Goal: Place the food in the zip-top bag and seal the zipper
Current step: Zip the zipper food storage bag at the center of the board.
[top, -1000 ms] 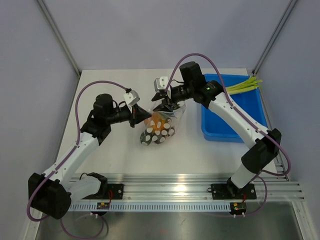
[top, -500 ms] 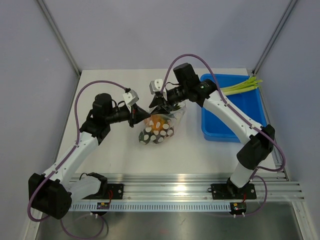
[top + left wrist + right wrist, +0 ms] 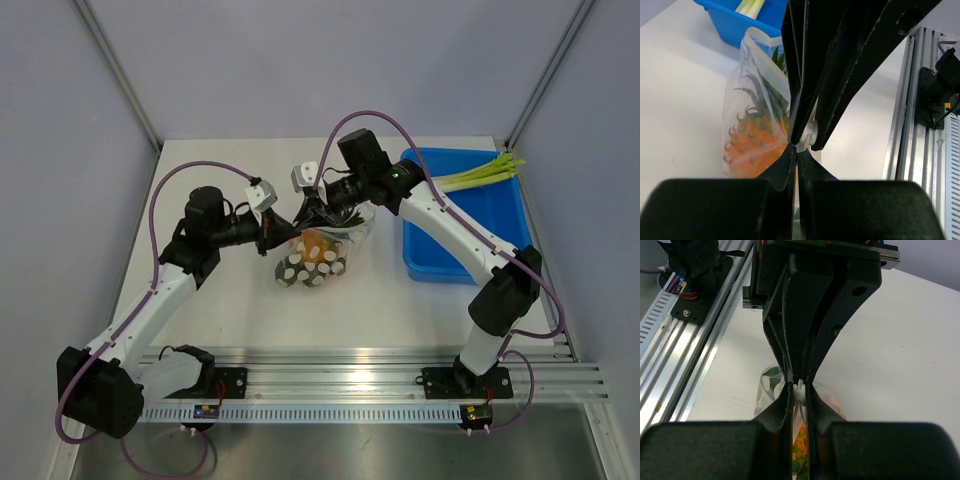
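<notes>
1. The white table [image 3: 400, 310] is carrying everything, with both arms reaching in over its middle.
2. The blue bin [image 3: 495, 205] is sitting at the right side of the table, well apart from the two hands, and is holding a bunch of pale green stalks [image 3: 485, 172] that are poking out over its far right corner.
3. The zip-top bag [image 3: 318, 255] is hanging between the two hands near the middle of the table, just left of the bin. Its mouth edge is up at the fingers and its full end is down by the table. I cannot tell whether it is resting there.
4. Inside the bag, the orange pineapple [image 3: 755, 145] is lying with its green leaves pointing toward the mouth, and the dark round pieces with white spots [image 3: 305, 272] are crowding the lower end.
5. The left hand [image 3: 278, 232] is coming in from the left, its fingers pressed fully together on the bag's top edge.
6. The right hand [image 3: 318, 208] is coming in from the far right, tip to tip with the left one, its fingers nipping the white zipper [image 3: 799, 390] with only the strip between them.
</notes>
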